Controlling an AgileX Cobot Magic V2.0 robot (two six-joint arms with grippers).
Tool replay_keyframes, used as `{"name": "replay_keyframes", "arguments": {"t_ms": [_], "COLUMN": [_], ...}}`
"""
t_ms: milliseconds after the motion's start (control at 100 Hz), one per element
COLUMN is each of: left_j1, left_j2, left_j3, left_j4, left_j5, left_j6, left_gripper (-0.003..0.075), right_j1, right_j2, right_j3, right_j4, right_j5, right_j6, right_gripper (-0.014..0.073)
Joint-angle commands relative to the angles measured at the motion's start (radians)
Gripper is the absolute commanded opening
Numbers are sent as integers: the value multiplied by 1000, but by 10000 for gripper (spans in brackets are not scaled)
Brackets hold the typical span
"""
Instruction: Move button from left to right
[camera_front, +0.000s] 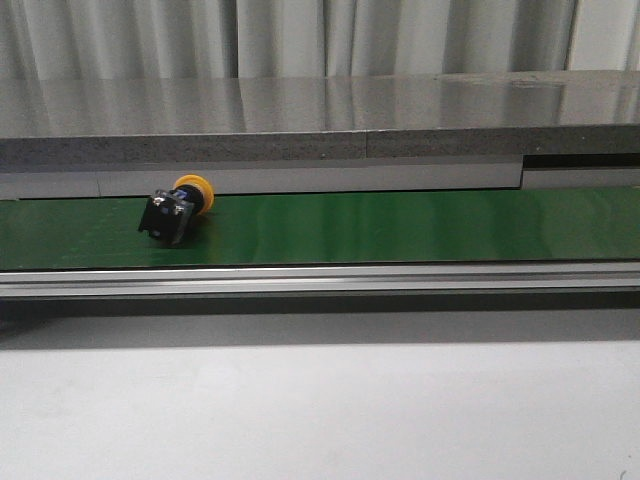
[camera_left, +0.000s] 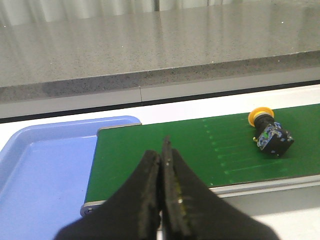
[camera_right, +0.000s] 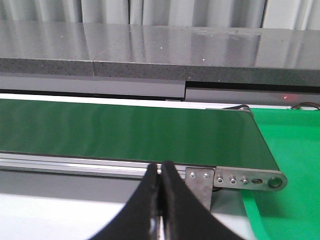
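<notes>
The button (camera_front: 176, 208) lies on its side on the green belt (camera_front: 400, 228), left of the middle in the front view, yellow cap toward the back, black body toward the front. It also shows in the left wrist view (camera_left: 270, 133), on the belt (camera_left: 165, 140). My left gripper (camera_left: 161, 155) is shut and empty, over the belt's near edge close to its left end, well apart from the button. My right gripper (camera_right: 160, 167) is shut and empty, in front of the belt (camera_right: 125, 132) near its right end. Neither gripper shows in the front view.
A blue tray (camera_left: 45, 170) sits past the belt's left end. A bright green surface (camera_right: 290, 150) lies past the belt's right end. An aluminium rail (camera_front: 320, 278) runs along the belt's front. A grey stone ledge (camera_front: 300, 120) runs behind. A white tabletop (camera_front: 320, 410) lies in front.
</notes>
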Motion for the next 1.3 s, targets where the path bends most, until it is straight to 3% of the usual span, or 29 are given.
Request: {"name": "replay_keyframes", "arguments": {"t_ms": [0,220,500,820,1090,1290], "left_j1": [-10,-10,-10,-10,-10,-10], "left_j2": [6,6,6,6,6,6], "left_j3": [-30,-30,-30,-30,-30,-30], "left_j4": [-13,-13,-13,-13,-13,-13], "left_j5": [-64,-64,-64,-64,-64,-64], "left_j6": [-2,-2,-2,-2,-2,-2], "left_gripper": [-19,-19,-19,-19,-19,-19], "right_j1": [-7,-6,-6,-6,-6,-6], "right_j2": [-16,-16,51,390,734,887], "right_j3": [-19,-23,-157,-472,-729,-838], "right_j4": [-3,4,76,76,78,129], "right_j5": [-111,-169,-91,120,400,471], "right_j6": [0,0,0,0,0,0], "right_gripper": [-68,-68,-68,-68,-68,-68]}}
